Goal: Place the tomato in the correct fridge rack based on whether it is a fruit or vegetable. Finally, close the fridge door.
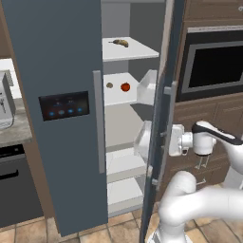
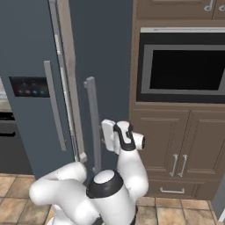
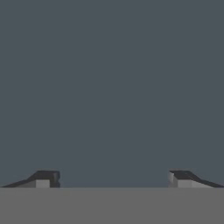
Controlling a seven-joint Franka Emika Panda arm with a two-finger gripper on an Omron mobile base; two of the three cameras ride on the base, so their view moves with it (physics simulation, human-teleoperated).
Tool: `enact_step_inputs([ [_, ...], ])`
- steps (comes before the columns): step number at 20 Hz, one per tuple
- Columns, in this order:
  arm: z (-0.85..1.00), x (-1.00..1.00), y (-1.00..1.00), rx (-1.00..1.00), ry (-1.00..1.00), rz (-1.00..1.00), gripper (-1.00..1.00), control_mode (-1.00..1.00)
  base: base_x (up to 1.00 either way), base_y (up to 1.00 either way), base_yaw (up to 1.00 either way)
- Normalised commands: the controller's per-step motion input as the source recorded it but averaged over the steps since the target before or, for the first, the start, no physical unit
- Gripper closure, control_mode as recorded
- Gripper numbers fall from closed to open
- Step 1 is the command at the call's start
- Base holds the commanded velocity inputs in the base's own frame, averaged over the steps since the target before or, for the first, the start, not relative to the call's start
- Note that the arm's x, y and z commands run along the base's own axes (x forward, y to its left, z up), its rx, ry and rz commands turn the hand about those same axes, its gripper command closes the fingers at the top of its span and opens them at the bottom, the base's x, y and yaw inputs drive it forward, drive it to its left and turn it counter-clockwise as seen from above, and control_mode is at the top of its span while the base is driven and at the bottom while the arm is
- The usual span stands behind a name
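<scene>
Tomato (image 1: 125,87) sits on fridge rack (image 1: 118,97) (beside brownish lump (image 1: 109,85)); gripper (image 3: 113,179) spread wide against fridge door (image 1: 163,118).

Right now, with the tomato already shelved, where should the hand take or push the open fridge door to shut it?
Push flat on the fridge door's plain outer face, coming from the oven side. The open hand already faces that face; the bar handle suits pulling instead.

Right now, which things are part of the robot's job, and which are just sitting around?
Part of the job:
tomato, already on the fridge rack
fridge door, not yet closed
gripper, open, facing the door's plain front

Just sitting around:
brownish lump beside the tomato
banana-like item on the top shelf
oven
</scene>
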Motion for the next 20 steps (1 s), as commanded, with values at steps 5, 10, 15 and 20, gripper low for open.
enact_step_inputs([
  [5,0.18,0.45,0.65,0.00,-0.10,-0.18,-1.00,-1.00,0.00,0.00,0.00],
  [10,0.50,0.46,0.54,0.00,-0.04,-0.21,-1.00,-1.00,0.00,0.00,0.00],
  [15,0.65,0.48,0.48,0.00,0.00,-0.23,-1.00,-1.00,0.00,0.00,0.00],
  [20,0.72,0.51,0.33,0.00,0.00,-0.26,-1.00,-1.00,0.00,0.00,0.00],
])
